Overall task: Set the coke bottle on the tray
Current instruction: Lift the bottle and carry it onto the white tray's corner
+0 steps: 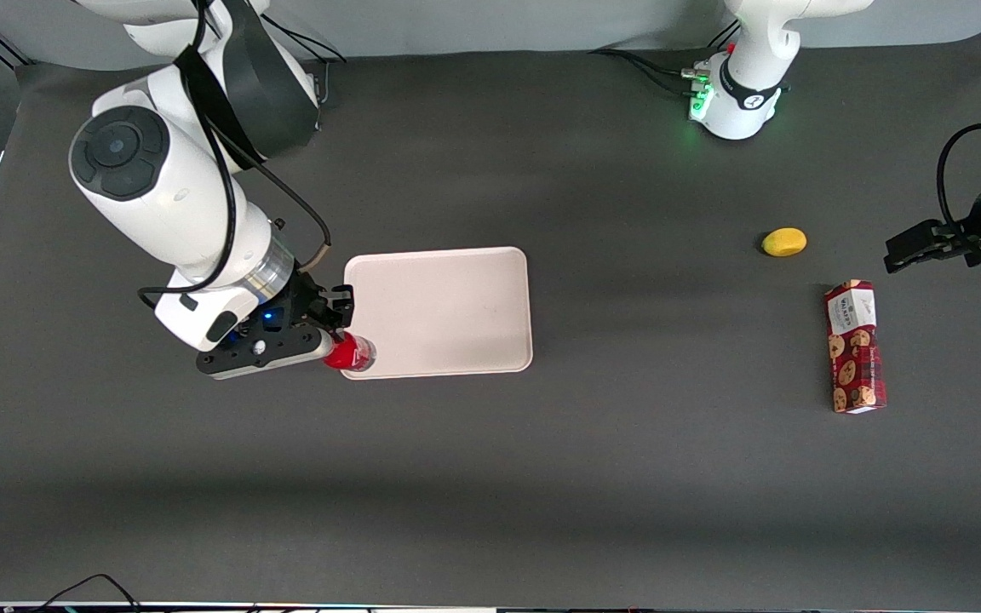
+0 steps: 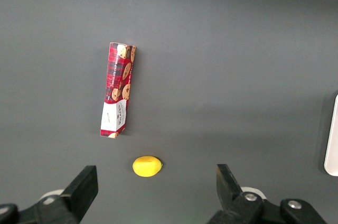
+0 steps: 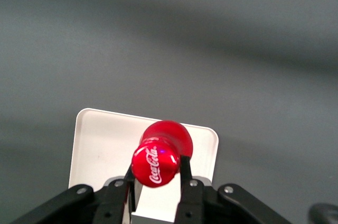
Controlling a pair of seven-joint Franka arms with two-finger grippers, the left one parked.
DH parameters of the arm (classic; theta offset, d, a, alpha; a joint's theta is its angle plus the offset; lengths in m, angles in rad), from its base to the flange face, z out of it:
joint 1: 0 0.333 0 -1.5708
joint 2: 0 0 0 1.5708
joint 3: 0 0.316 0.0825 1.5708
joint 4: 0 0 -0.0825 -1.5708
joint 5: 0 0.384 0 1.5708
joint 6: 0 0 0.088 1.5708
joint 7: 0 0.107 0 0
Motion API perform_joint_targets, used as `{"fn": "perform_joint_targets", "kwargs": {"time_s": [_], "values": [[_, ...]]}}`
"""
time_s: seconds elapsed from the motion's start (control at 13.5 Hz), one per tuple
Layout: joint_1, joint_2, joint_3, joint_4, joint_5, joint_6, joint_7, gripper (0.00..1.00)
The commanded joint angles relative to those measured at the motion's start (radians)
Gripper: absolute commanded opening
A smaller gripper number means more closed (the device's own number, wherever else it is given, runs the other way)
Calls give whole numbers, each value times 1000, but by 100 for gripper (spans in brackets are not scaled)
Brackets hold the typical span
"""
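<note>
While gripper clamps coke bottle over tray corner, lemon, cookie box lie well apart.

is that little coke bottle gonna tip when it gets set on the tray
Probably tippy: the coke bottle looks small and narrow, gripper jaws shut on it. It hangs over a corner of the tray, so the low rim could catch it.
</note>
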Motion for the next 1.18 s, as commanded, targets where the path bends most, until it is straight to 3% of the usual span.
{"fn": "perform_joint_targets", "kwargs": {"time_s": [0.0,0.59,0.74,0.96,1.11], "values": [[-24,-161,40,-287,-3,146,0,0],[-9,-302,81,-784,-17,546,77,0],[-9,-310,81,-818,-66,551,92,0],[-10,-318,95,-880,-187,603,253,0],[-10,-318,97,-916,-189,666,267,0]]}}
